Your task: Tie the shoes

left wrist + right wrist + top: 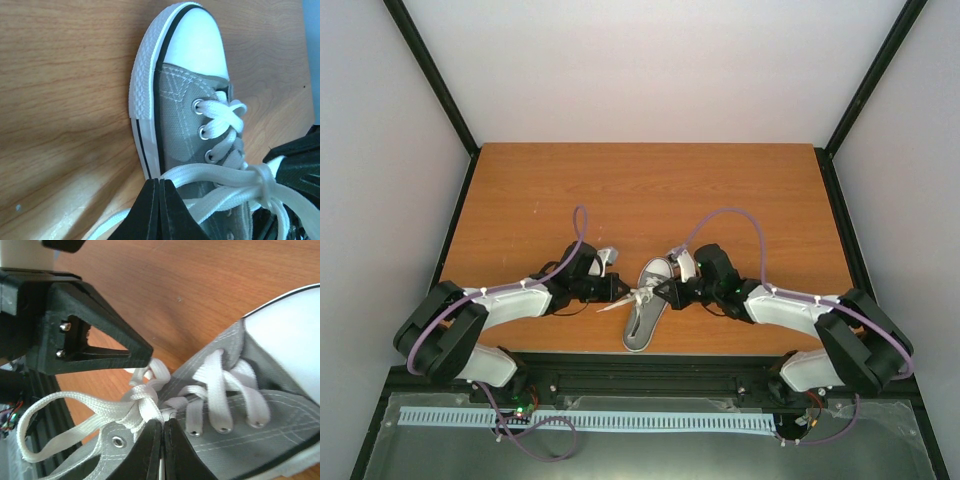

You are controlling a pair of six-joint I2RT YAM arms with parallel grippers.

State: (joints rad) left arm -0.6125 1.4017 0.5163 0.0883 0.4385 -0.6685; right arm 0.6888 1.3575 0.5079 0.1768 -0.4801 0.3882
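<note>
Toward six o'clock on the brown wooden table (650, 190), the small grey canvas sneaker (648, 305) lies toe to one o'clock. I have the left gripper (622, 288) at its nine and the right gripper (663, 291) at its three, both fully closed at the white flat laces (220, 175). I cannot tell if either holds lace. Pulling apart could drag the shoe or slip free.
</note>
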